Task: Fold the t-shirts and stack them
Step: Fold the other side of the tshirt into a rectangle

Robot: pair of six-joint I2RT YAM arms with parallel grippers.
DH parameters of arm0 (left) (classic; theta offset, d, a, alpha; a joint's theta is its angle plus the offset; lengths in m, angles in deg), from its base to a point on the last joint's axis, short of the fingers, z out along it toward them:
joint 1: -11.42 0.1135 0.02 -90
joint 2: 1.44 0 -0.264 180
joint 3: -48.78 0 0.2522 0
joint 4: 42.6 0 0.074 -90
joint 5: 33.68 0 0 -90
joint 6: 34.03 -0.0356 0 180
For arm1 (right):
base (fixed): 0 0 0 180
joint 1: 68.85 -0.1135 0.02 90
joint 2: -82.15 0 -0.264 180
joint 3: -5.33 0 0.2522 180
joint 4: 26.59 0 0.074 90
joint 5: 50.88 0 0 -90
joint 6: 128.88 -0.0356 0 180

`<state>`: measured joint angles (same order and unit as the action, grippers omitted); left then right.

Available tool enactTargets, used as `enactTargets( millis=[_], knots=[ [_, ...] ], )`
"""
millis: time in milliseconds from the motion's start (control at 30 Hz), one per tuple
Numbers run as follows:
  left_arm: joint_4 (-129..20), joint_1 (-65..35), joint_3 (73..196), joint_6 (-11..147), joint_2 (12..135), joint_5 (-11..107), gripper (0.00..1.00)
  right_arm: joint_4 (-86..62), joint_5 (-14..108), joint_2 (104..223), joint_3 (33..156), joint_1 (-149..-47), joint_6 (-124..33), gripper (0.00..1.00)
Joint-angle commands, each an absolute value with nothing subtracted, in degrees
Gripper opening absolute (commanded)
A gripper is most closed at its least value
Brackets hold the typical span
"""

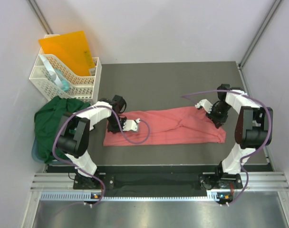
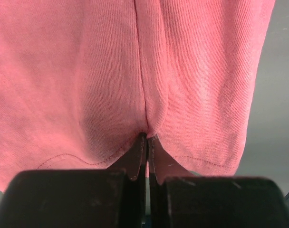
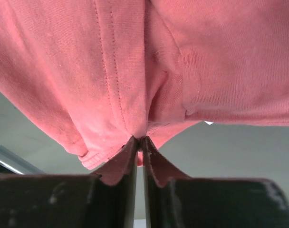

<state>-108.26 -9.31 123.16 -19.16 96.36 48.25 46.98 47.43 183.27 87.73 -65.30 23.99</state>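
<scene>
1. Here's the salmon-pink t-shirt, pulled out into a long strip across the middle of the table, running from near the left edge to near the right edge.
2. The wrist views give what the top view can't. The left gripper has its fingers pressed together on a pinch of pink cloth just above a stitched hem.
3. Same on the other side. The right gripper is clamped narrow on a bunched fold beside a double-stitched seam, and the cloth hangs off the table surface there.
4. Only the top view shows where those grips sit: the left one at the strip's left end, the right one at its far right corner.
5. Two shirts in all. The dark green t-shirt is heaped past the table's left edge, touched by neither gripper.
6. Behind it, by the far-left corner, one white plastic basket holds one orange folder standing tilted.
</scene>
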Motion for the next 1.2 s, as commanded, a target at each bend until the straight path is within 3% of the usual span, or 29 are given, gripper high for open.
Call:
enactTargets(
  millis=[0,767,1167],
  knots=[
    [-109.6,-9.6,124.9,-20.1,96.5,47.4,0.0,47.8,48.3,183.2,89.0,-64.7,24.0,0.0],
    [-113.0,-8.9,136.7,-20.2,91.5,55.7,0.0,48.4,43.5,178.1,100.0,-65.0,25.1,0.0],
    [-86.9,-6.8,135.3,-17.2,91.3,70.0,0.0,33.1,39.5,178.0,102.5,-65.9,20.7,0.0]
  ],
)
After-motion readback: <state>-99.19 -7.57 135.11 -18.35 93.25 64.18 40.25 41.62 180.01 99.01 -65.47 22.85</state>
